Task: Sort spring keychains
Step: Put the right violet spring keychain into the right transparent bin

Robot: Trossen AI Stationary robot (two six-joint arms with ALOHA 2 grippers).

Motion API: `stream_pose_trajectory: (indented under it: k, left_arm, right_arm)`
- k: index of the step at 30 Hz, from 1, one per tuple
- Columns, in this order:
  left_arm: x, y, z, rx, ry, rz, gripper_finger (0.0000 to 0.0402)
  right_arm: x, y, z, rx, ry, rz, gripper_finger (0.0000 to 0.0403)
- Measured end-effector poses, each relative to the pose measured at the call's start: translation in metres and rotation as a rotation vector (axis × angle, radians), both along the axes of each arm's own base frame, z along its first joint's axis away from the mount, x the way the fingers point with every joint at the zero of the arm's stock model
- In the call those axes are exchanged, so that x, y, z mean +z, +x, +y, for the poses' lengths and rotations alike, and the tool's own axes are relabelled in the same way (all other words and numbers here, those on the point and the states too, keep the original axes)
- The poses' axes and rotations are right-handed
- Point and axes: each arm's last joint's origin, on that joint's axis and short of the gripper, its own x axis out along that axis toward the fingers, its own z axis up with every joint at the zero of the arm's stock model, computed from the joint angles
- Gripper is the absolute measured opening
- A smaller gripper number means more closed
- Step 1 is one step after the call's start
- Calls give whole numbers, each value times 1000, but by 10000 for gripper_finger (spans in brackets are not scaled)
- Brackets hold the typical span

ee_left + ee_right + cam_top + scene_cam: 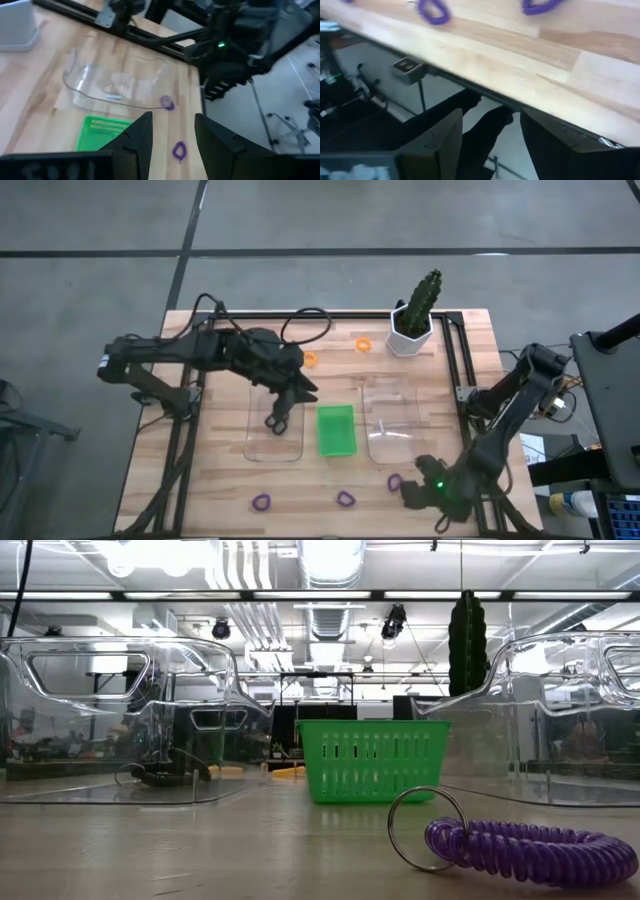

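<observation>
My left gripper (283, 408) hangs open over the left clear tray (262, 442). Its wrist view shows empty fingers (172, 137). A black spring keychain (160, 773) (275, 422) lies on that tray's floor, under or beside the fingers. My right gripper (410, 493) is open (487, 135) at the table's near edge, beside a purple keychain (395, 482). Two more purple keychains (345, 499) (261, 502) lie along the near edge, and one shows close in the low view (520, 848). Two orange keychains (311, 360) (363, 344) lie toward the far edge.
A green tray (336, 430) stands between the left tray and the right clear tray (392, 420). A cactus in a white pot (412, 325) stands near the far right corner. A dark frame rail (452, 360) runs along the table's right side. Bare wood shows along the near edge.
</observation>
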Motion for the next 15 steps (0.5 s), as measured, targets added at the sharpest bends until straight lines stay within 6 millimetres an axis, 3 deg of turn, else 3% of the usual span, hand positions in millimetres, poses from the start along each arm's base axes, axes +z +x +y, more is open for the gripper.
stream_pose_trajectory:
  k: [9,15]
  left_arm:
    - [2,-5,-2,-28,-6,3,138]
    - [0,-6,-3,-37,-4,21,138]
  right_arm:
    - [-49,26,21,-65,-135,166,162]
    - [-60,42,21,-58,-218,194,138]
